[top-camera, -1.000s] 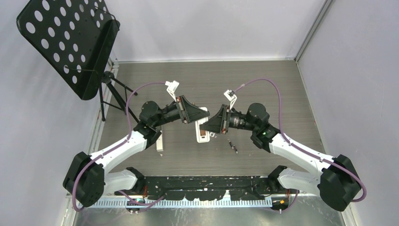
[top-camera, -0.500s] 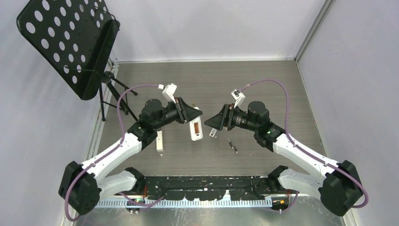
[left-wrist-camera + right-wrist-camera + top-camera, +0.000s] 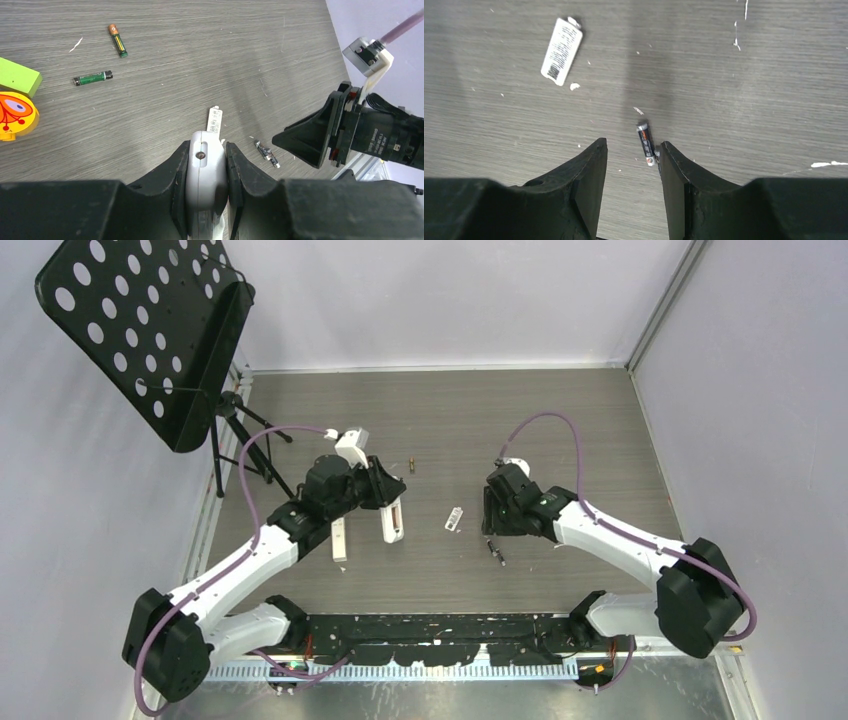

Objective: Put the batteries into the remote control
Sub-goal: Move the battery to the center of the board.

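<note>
2 batteries lie below the right pincer (image 3: 632,146), not touching it.

Bench (image 3: 560,420): grey wood-grain laminate, matte; we note small white flecks (image 3: 824,164) scattered over it. Plain pale walls (image 3: 450,300) close it in at the back and on both sides. A light metal profile (image 3: 664,302) runs up the back right corner. At back left stands a black music stand (image 3: 140,320), its perforated tray tilted, its tripod legs (image 3: 216,455) at the bench's edge. Lighting even and diffuse; we see only soft shadows.
</note>
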{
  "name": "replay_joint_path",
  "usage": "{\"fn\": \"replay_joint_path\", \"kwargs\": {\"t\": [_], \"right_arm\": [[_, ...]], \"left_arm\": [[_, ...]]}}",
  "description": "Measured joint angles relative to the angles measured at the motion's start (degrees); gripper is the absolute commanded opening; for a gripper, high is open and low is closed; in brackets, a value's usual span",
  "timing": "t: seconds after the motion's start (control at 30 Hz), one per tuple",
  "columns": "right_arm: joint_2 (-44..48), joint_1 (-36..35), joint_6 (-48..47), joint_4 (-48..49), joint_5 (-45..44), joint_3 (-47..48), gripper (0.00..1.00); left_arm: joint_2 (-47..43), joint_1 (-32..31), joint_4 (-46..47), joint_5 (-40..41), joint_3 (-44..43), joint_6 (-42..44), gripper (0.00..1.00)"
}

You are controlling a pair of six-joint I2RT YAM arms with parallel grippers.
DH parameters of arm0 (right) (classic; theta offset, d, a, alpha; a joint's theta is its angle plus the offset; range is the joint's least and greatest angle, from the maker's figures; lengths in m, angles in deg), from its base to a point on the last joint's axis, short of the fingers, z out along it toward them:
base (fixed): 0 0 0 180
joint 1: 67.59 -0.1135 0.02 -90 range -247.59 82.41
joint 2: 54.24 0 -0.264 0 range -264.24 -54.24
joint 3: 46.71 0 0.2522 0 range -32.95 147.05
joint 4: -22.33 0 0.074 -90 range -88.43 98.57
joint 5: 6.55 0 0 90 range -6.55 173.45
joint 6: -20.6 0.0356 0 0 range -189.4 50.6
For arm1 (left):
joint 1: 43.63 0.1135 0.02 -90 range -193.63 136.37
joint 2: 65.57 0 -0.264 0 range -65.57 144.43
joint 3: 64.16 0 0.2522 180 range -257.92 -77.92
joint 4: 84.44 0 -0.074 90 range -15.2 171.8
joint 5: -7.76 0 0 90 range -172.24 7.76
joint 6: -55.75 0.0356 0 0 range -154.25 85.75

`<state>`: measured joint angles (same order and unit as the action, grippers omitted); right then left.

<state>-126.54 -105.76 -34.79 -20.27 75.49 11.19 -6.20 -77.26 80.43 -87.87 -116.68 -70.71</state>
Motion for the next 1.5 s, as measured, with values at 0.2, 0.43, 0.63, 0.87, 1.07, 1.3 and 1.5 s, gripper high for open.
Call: {"fn": "replay_joint_path", "kwargs": {"t": [0.2, 0.43, 0.63, 0.87, 1.07, 1.3, 1.5], "right_arm": [[-1.46, -2.56, -0.33, -4.7, -2.86, 0.15, 0.4], [-4.13, -4.63, -0.5, -10.16, -3.72, 0.35, 0.32], [-4.68, -5.22, -0.48, -10.6, -3.41, 0.35, 0.31], [-8.11, -5.22, -0.2, -9.94, -3.52, 0.35, 0.28], [-9.25, -5.22, 1.05, -8.13, -3.54, 0.31, 0.21], [-9.29, -5.11, 4.61, -6.34, -5.38, -0.2, 0.23], [-9.05, -5.07, 6.12, -5.66, -5.92, -0.5, 0.43]], "left_arm": [[2.4, 0.0, 0.26, -0.13, 0.0, 0.83, 0.0], [3.23, 0.0, 0.26, -0.2, 0.0, 0.98, 0.0], [3.3, 0.0, 0.24, -0.2, 0.0, 0.98, 0.0], [3.3, 0.0, 0.22, -0.2, 0.0, 0.98, 0.0], [3.3, 0.0, 0.2, -0.2, 0.0, 0.96, 0.0], [3.3, 0.0, 0.2, -0.17, 0.0, 1.03, 0.0], [3.28, 0.0, 0.17, -0.15, 0.0, 1.22, 0.0]]}}
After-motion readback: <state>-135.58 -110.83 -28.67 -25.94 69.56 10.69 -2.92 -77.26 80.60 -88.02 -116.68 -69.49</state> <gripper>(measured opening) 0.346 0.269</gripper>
